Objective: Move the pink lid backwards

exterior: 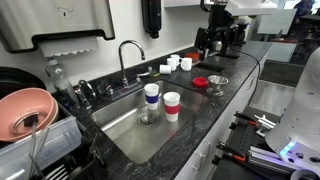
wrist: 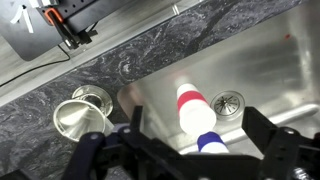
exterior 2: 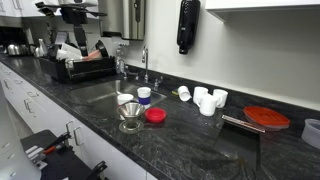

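Spread wide at the jaws and gripping nothing, with the dark fingers [wrist: 270, 150] framing two banded cups [wrist: 193, 105] that stand in the sink [wrist: 260, 60]. Outward from there, on the table [exterior: 240, 97] beside the sink's end: a metal funnel [exterior: 217, 86] toward the front edge and, just beside it on the back-edge side, the pink lid [exterior: 200, 82], lying flat and free; not to be made out in the wrist view. Further toward the back edge, a cluster of white cups [exterior: 186, 63]. Judged risky from here: could clip the funnel if lowered this wide; could send so flat a lid skidding on the hard stone, perhaps into the sink; could bump the white cups if carried too far back. As for the arm: held high, well apart from the lid, wrist pointed down over the sink rather than over the lid.
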Robot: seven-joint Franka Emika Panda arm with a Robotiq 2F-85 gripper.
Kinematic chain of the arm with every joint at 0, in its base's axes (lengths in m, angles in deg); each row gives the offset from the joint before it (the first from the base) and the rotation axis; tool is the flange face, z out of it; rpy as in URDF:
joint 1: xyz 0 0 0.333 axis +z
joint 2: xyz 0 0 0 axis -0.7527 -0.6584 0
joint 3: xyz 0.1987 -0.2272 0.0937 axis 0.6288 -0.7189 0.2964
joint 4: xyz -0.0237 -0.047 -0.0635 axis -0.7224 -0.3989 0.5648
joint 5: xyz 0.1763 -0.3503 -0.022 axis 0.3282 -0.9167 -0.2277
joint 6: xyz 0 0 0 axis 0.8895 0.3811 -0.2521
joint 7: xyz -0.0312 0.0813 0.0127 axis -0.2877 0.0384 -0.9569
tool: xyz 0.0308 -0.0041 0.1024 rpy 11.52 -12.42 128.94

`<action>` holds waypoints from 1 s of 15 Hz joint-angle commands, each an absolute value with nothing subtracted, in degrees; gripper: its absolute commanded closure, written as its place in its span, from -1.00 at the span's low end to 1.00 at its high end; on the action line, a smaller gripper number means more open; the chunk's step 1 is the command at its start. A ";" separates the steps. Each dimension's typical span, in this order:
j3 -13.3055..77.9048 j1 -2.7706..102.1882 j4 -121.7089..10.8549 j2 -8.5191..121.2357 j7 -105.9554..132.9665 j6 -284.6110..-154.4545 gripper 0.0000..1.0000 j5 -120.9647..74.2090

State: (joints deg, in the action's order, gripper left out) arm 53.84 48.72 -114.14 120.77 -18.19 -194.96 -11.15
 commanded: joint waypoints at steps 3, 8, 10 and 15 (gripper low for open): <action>52.74 42.53 -116.45 119.74 -23.79 -198.87 -1.00 -17.27; 51.34 42.26 -117.07 120.02 -24.53 -198.03 -1.00 -18.68; 51.46 42.29 -117.07 120.01 -24.89 -198.07 -1.00 -18.70; 51.47 42.29 -117.07 120.02 -24.93 -198.14 -1.00 -18.70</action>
State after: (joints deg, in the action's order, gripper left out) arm 52.38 41.25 -117.17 120.26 -24.25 -198.24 -17.89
